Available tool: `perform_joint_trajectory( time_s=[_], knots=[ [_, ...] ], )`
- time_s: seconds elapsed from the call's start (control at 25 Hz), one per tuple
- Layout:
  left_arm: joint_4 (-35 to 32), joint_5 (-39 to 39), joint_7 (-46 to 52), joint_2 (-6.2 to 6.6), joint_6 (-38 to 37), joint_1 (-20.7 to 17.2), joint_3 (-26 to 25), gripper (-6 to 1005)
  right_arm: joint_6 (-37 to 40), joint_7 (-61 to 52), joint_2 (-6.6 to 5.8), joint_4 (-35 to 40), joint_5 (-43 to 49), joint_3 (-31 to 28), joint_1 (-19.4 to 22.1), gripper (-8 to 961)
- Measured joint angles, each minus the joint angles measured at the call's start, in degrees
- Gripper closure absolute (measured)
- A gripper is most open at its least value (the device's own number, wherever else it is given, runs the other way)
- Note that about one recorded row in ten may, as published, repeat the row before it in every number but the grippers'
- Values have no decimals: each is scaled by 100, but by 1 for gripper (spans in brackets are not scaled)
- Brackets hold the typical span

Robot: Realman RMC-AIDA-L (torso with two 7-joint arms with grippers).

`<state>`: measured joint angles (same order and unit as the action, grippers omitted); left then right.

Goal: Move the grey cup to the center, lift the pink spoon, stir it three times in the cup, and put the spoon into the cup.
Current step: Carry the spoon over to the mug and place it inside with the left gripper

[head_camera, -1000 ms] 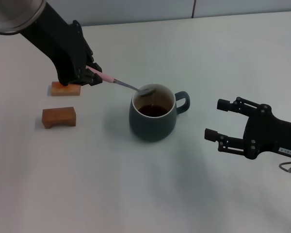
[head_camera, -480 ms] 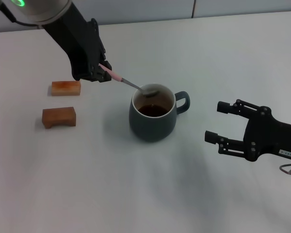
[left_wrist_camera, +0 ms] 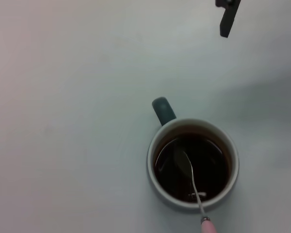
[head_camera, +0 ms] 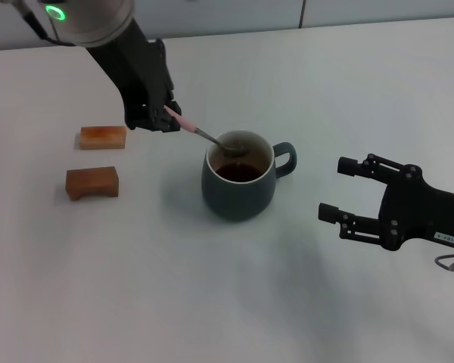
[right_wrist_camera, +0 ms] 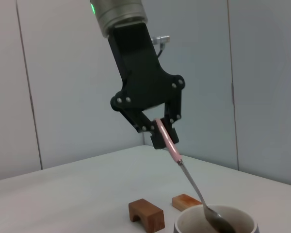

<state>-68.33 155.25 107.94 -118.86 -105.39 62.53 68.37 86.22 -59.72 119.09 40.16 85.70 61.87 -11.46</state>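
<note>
The grey cup (head_camera: pixel 238 184) stands mid-table with dark liquid inside and its handle toward my right arm; it also shows in the left wrist view (left_wrist_camera: pixel 193 164) and the right wrist view (right_wrist_camera: pixel 216 222). My left gripper (head_camera: pixel 169 115) is shut on the pink spoon (head_camera: pixel 188 125) by its pink handle, up and to the left of the cup. The spoon slants down, and its metal bowl (left_wrist_camera: pixel 185 162) hangs above the liquid inside the cup. In the right wrist view my left gripper (right_wrist_camera: pixel 160 130) grips the spoon (right_wrist_camera: pixel 170 145). My right gripper (head_camera: pixel 334 190) is open and empty, right of the cup.
Two orange-brown blocks lie left of the cup: a flat one (head_camera: pixel 102 137) farther back and an arch-shaped one (head_camera: pixel 92 182) nearer. Both show in the right wrist view (right_wrist_camera: pixel 146 214), (right_wrist_camera: pixel 186 201). A grey wall runs along the table's far edge.
My left gripper has moved right toward the cup and come down with the spoon. The spoon now stands steeper, its bowl lower inside the cup. The right arm has not moved.
</note>
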Motion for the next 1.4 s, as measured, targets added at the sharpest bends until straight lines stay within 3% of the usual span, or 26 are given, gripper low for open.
perform_joint_trajectory(
  time_s=[0.4,0.84,1.4],
  knots=[
    [15,-541,134,-24,65,95,286,807,-21,-1,0,-41,-1,0,-19,148],
    [-478,-312,174,54,-217,-282,191,800,-42,10,6,-63,0,73,-104,149],
    [-135,-648,93,-8,158,-3,236,792,-47,3,0,-75,73,80,-128,148]
  ],
)
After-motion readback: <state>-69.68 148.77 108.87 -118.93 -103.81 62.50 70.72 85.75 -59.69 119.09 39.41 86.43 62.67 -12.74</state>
